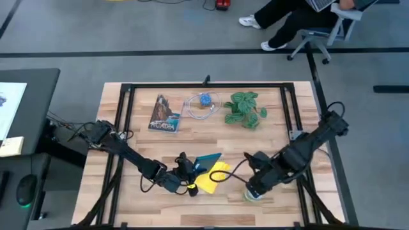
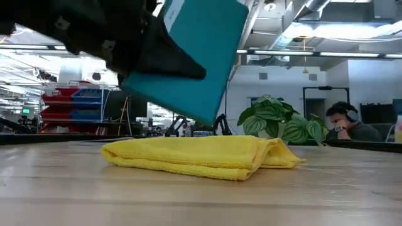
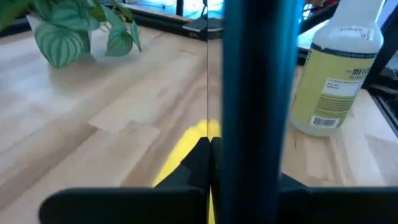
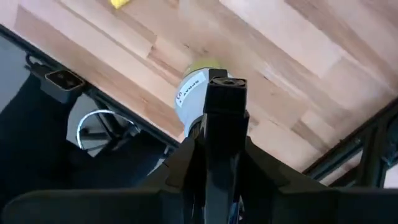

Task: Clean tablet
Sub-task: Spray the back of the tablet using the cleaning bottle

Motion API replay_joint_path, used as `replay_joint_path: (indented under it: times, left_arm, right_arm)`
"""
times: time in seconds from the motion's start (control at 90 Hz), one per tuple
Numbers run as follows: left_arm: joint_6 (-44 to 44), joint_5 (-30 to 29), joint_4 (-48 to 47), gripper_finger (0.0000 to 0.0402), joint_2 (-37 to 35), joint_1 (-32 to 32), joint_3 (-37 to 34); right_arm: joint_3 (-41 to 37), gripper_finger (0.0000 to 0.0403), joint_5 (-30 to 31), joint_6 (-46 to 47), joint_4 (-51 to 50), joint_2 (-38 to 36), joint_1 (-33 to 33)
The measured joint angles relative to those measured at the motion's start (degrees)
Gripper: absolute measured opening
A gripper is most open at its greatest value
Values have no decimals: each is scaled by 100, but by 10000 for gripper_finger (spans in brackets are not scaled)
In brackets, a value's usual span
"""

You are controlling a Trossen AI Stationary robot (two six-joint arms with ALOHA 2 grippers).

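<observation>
One tablet (image 2: 188, 56) tilted steeply (teal back), left claw (image 1: 189, 167) gripping.

Left arm is reaching inward, low; its end effector (image 1: 186, 169) is clamping a held slab on edge. Right arm is angling in from the right; its end effector (image 1: 254, 190) is gripping something upright.

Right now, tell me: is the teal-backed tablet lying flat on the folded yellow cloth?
No: in the low view the thin teal-backed tablet hangs tilted in the left claw, clear above the folded yellow cloth.
</observation>
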Motion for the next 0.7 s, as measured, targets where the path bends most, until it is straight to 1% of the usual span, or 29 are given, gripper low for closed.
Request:
replay_joint_path:
  times: [0.089,0.167,0.333,0.522,0.7]
  left_arm:
    - [-12,-4,338,11,273,0,3]
    - [-17,-13,621,11,500,0,7]
    - [-40,-7,1158,11,806,-4,11]
    - [17,37,1146,11,783,-31,11]
    - [-8,44,1140,11,792,-33,11]
  right_arm:
    - [12,74,37,-95,15,33,4]
    - [7,80,190,-113,32,34,9]
    - [-29,137,485,-340,102,78,48]
    - [-32,195,561,-820,539,66,78]
    - [-32,230,554,-994,560,61,126]
